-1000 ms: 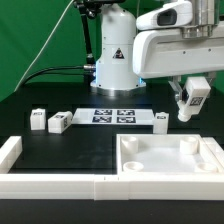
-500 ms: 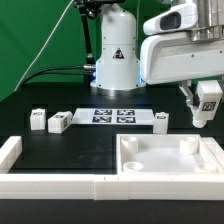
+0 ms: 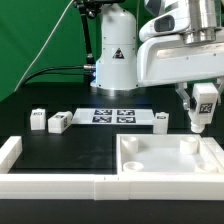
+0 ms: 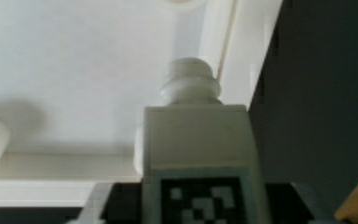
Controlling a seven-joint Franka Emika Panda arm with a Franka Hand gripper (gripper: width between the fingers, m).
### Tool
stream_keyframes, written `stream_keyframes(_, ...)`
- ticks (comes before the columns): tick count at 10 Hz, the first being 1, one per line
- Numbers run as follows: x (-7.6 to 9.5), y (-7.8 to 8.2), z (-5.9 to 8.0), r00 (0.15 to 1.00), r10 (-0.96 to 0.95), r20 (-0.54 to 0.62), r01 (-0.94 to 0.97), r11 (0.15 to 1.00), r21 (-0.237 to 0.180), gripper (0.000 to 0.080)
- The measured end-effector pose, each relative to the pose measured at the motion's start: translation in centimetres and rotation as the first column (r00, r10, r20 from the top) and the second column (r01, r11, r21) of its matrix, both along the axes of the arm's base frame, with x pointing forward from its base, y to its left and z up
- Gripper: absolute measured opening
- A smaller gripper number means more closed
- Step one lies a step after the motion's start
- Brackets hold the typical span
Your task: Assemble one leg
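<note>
A black table (image 3: 80, 140) fills the scene, with a green backdrop (image 3: 30, 40) behind it at ten o'clock in the exterior view and the arm's white base (image 3: 115, 60) standing at twelve. At three o'clock the gripper (image 3: 204, 103) has its jaws clamped on the leg (image 3: 198, 120), held upright with its tag facing the camera and its lower tip hanging just above the far rim of the tray-like part (image 3: 170, 172), which lies at five o'clock. The wrist view shows the leg (image 4: 201, 140) with its peg pointing down at the tray's pale floor (image 4: 87, 80), beside a wall. The marker board (image 3: 112, 116) lies flat at centre, with three loose blocks (image 3: 58, 122) beside it. A white rail (image 3: 55, 186) runs along the near edge, from six towards eight o'clock
</note>
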State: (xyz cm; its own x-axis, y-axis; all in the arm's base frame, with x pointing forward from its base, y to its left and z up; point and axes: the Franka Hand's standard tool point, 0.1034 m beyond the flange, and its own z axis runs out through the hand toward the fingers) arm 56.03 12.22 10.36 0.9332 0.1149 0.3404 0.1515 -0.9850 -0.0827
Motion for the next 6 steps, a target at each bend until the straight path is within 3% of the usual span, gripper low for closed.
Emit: stream_keyframes(6,3.4,-0.7,-0.2,0.997,0.034,0.064,-0.033,0.999,-0.012,0.0287)
